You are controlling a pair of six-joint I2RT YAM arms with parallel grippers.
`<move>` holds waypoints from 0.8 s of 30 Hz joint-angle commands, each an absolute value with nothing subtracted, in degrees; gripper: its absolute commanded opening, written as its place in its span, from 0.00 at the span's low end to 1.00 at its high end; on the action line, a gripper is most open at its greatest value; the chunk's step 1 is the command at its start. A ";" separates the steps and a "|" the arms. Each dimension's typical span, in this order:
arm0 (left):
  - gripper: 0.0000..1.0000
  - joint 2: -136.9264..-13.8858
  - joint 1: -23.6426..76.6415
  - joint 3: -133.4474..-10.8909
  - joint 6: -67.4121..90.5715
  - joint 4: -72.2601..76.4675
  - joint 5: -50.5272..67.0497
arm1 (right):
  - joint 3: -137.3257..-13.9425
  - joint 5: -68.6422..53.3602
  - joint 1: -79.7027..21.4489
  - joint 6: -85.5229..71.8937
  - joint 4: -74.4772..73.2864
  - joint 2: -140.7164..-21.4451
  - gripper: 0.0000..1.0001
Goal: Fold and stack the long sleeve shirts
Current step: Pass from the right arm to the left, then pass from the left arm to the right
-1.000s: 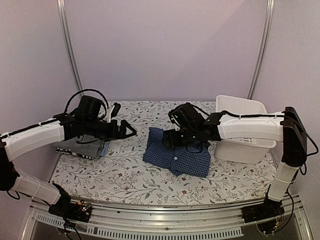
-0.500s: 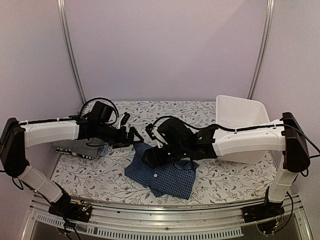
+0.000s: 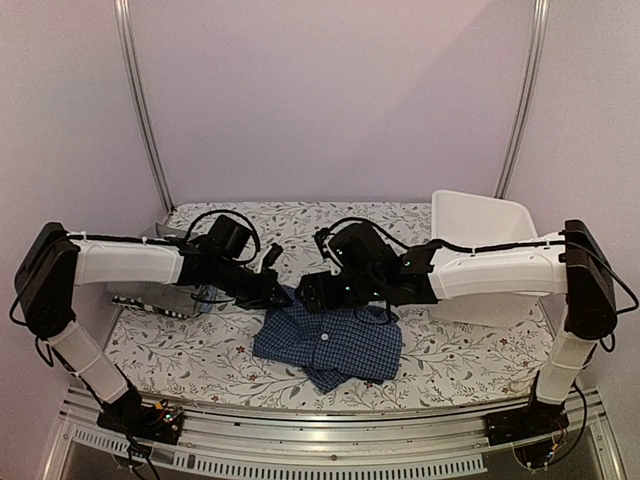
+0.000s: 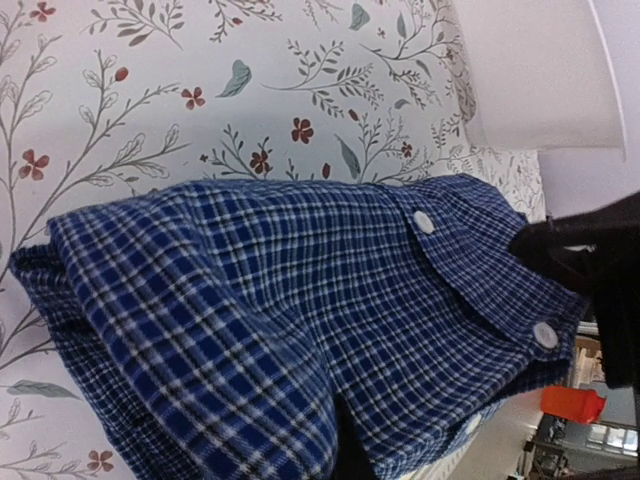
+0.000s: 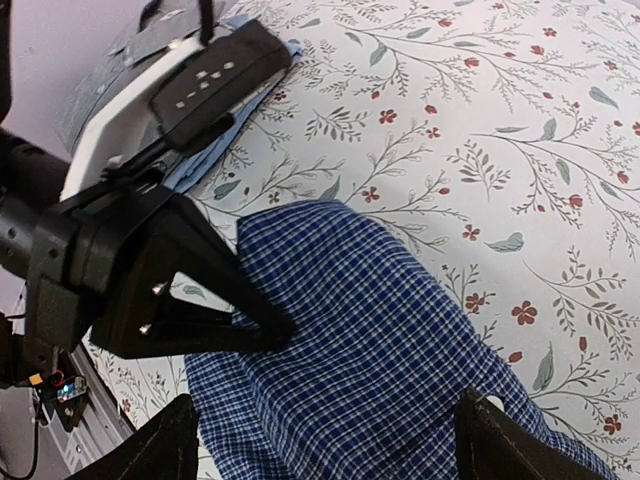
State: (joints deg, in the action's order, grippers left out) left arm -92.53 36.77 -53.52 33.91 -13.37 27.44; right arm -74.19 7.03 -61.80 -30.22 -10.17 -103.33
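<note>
My left claw (image 3: pixel 284 295) is pinched tight on the blue check shirt (image 3: pixel 330 340) at its upper-left edge, mid-frame on the worktop (image 3: pixel 450 350). I reckon that's to drag it toward the folded stack (image 3: pixel 160 298) at left. My right claw (image 5: pixel 335 448) hangs wide apart above it, gripping nothing.

the left claw (image 3: pixel 277 291) is reaching in and pinching the dark blue shirt (image 3: pixel 335 340), which is sliding leftward with the right claw (image 3: pixel 310 290).

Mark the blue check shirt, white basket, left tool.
blue check shirt (image 3: pixel 345 347): top view, front panel.
white basket (image 3: pixel 480 215): top view, inner wall.
left tool (image 5: pixel 272 335): right wrist view, closed fingertips on shirt edge.
</note>
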 commanded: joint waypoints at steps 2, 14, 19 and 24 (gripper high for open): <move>0.00 -88.48 37.41 -53.78 31.47 -12.93 27.69 | -73.75 9.73 -56.80 -32.78 -10.91 -102.50 0.89; 0.00 -84.79 36.88 -56.61 30.42 -18.14 22.83 | -80.93 7.17 -52.50 -27.58 -9.79 -106.20 0.91; 0.00 -87.48 29.12 -58.27 33.29 -17.70 28.02 | -77.70 12.01 -58.29 -19.08 -13.78 -101.49 0.87; 0.00 -96.37 25.59 -63.48 32.12 -19.72 33.48 | -74.94 16.01 -66.28 -14.69 -16.84 -98.26 0.80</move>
